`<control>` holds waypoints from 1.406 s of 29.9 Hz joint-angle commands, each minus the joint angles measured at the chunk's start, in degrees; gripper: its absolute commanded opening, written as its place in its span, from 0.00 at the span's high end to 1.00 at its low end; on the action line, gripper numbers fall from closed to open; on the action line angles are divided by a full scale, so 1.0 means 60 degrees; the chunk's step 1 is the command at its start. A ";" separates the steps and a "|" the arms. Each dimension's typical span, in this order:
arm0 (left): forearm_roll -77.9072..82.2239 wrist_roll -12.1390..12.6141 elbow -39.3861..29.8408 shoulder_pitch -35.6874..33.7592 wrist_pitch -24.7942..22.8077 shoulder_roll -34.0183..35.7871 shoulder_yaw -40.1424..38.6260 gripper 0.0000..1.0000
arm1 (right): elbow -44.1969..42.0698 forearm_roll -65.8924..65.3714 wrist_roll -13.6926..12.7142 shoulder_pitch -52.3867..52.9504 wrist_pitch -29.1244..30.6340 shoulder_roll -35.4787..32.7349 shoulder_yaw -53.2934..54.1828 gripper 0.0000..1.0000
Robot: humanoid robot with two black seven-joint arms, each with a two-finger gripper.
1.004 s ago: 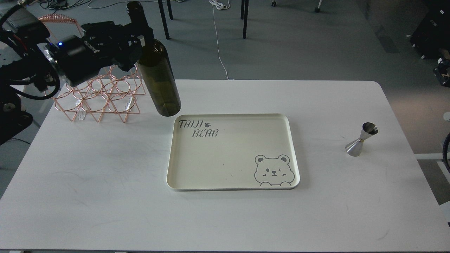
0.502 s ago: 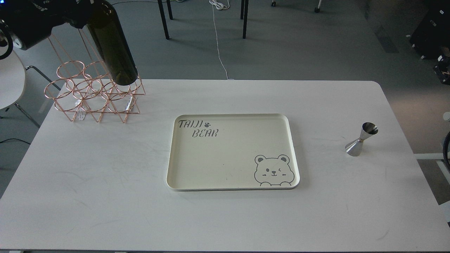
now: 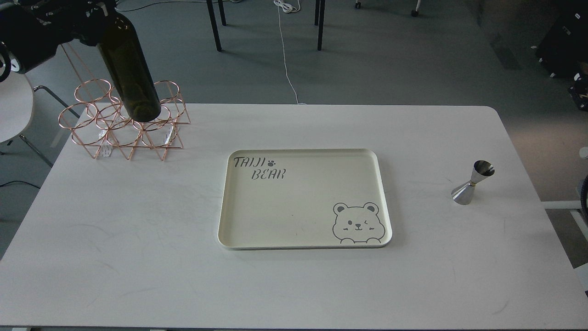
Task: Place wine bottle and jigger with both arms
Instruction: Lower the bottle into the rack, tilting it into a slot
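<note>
The dark olive-green wine bottle (image 3: 131, 73) hangs in the air at the top left, tilted, with its base just over the copper wire rack (image 3: 166, 82). Its neck runs out of the top of the view. My left gripper (image 3: 94, 11) is at the top left edge, shut on the bottle's upper part, and is partly cut off. The silver jigger (image 3: 472, 183) stands upright on the white table (image 3: 138, 257) at the far right, with nothing touching it. My right gripper is out of view.
A cream tray (image 3: 294, 202) with a bear drawing lies empty at the table's middle. The wire rack stands at the table's back left corner. A black cable (image 3: 584, 195) shows at the right edge. Chair legs and a white cord are on the floor behind.
My left gripper has carried the wine bottle left, from over the tray's back left corner to over the wire rack. The jigger and tray have not moved.
</note>
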 commanded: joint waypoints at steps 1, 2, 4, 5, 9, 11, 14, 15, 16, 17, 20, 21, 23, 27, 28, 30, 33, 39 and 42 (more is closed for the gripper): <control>0.0053 -0.0047 0.0054 0.0032 0.0003 -0.0011 0.0006 0.81 | 0.0001 0.0000 0.0000 -0.0002 0.0000 -0.0011 0.0004 0.01; 0.0068 -0.0047 0.0054 0.0047 0.0003 -0.0011 0.0006 0.81 | 0.0001 0.0000 0.0000 -0.0002 0.0000 -0.0025 -0.0010 0.01; 0.0068 -0.0047 0.0054 0.0061 0.0003 -0.0011 0.0006 0.81 | 0.0001 0.0000 0.0000 -0.0016 0.0000 -0.0025 -0.0010 0.01; 0.0068 -0.0047 0.0054 0.0062 0.0003 -0.0011 0.0006 0.81 | 0.0001 0.0000 0.0000 -0.0017 0.0000 -0.0025 0.0004 0.01; 0.0068 -0.0047 0.0054 0.0062 0.0018 -0.0260 0.0006 0.81 | 0.0001 0.0000 0.0000 -0.0046 0.0000 -0.0011 0.0004 0.01; 0.0068 -0.0032 0.0054 0.0047 0.0018 -0.0319 0.0079 0.81 | 0.0001 0.0000 0.0000 -0.0060 0.0000 -0.0025 0.0004 0.01; 0.0024 -0.0032 0.0068 0.0047 0.0047 -0.0348 0.0328 0.81 | -0.0014 0.0000 0.0000 -0.0075 0.0000 -0.0025 0.0004 0.01; 0.0024 -0.0032 0.0068 0.0047 0.0062 -0.0348 0.0372 0.81 | -0.0014 0.0000 0.0000 -0.0075 0.0000 -0.0025 0.0004 0.01; 0.0024 -0.0032 0.0097 0.0047 0.0062 -0.0348 0.0387 0.81 | -0.0014 0.0000 0.0000 -0.0075 0.0000 -0.0025 0.0004 0.01; 0.0024 -0.0032 0.0141 0.0047 0.0062 -0.0348 0.0401 0.81 | -0.0014 0.0000 0.0000 -0.0075 0.0000 -0.0025 0.0004 0.01; 0.0039 -0.0032 0.0230 0.0061 0.0062 -0.0348 0.0402 0.81 | -0.0014 0.0000 0.0000 -0.0075 0.0000 -0.0025 0.0004 0.01; 0.0024 -0.0032 0.0230 0.0047 0.0062 -0.0348 0.0402 0.81 | -0.0014 0.0000 0.0000 -0.0075 0.0000 -0.0025 0.0004 0.01; 0.0024 -0.0032 0.0244 0.0062 0.0062 -0.0348 0.0402 0.80 | -0.0014 0.0000 0.0000 -0.0075 0.0000 -0.0011 0.0004 0.01; 0.0039 -0.0032 0.0463 0.0062 0.0062 -0.0348 0.0402 0.80 | 0.0001 0.0000 0.0000 -0.0075 0.0000 -0.0011 0.0004 0.01; 0.0039 -0.0047 0.0507 0.0062 0.0062 -0.0348 0.0402 0.80 | 0.0001 0.0000 0.0000 -0.0075 0.0000 -0.0011 0.0004 0.01; 0.0024 -0.0047 0.0581 0.0047 0.0062 -0.0348 0.0402 0.80 | 0.0015 0.0000 0.0000 -0.0075 0.0000 -0.0011 0.0004 0.01; 0.0009 -0.0047 0.0596 0.0003 0.0062 -0.0334 0.0402 0.80 | 0.0001 0.0000 0.0000 -0.0075 0.0000 -0.0011 0.0004 0.01; -0.0005 -0.0047 0.0625 0.0062 0.0062 -0.0377 0.0416 0.80 | 0.0001 0.0000 0.0000 -0.0075 0.0000 -0.0025 0.0004 0.01; -0.0035 -0.0061 0.0829 0.0062 0.0077 -0.0596 0.0650 0.80 | 0.0001 0.0000 0.0000 -0.0090 0.0000 -0.0025 0.0004 0.01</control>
